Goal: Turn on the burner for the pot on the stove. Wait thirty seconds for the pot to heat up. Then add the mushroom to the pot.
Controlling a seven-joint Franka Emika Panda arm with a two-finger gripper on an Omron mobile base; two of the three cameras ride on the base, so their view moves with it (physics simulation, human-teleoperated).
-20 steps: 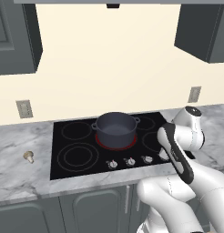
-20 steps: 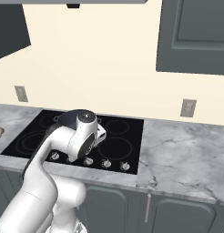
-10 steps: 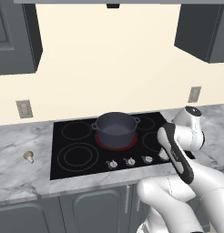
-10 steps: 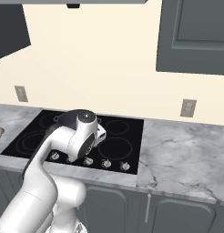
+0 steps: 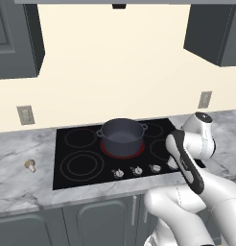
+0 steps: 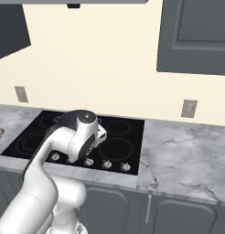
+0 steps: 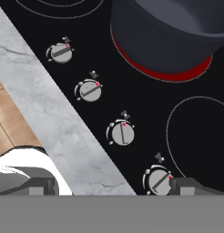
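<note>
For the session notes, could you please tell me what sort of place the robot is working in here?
A home-style kitchen, rendered. A black stove with a pot is set into a marble counter, with dark grey cabinets above.

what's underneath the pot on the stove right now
Under the pot a red glow shows around its base on the black stove, with the thin grey ring of the burner just outside it. The pot covers the middle of that burner.
</note>
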